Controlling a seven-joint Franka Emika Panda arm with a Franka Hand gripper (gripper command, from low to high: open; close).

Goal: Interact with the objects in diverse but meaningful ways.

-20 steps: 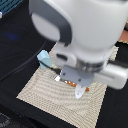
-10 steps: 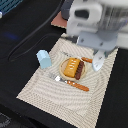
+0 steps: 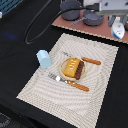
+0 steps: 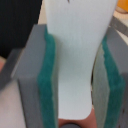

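Note:
A ridged orange-yellow block [image 3: 72, 65] and a thin dark-brown stick [image 3: 79, 71] lie side by side on a small plate [image 3: 63, 75] in the middle of a striped placemat [image 3: 47, 95]. A light blue faceted cup [image 3: 44, 58] stands at the mat's edge toward the exterior view's left. My gripper [image 3: 118, 27] hangs at the far back right, over the brown board. In the wrist view a flat white piece [image 4: 80, 45] is clamped between the green pads [image 4: 49, 75]; the gripper [image 4: 77, 75] is shut on it.
Two grey pots [image 3: 70, 9] [image 3: 92, 19] sit on a brown board [image 3: 75, 26] at the back. An orange-handled fork [image 3: 69, 83] lies in front of the plate and another orange-handled utensil [image 3: 90, 61] behind it. A black cable [image 3: 34, 27] loops across the dark table.
The arm has risen from over the placemat and swung to the back right, uncovering the plate, with the white piece held in its fingers.

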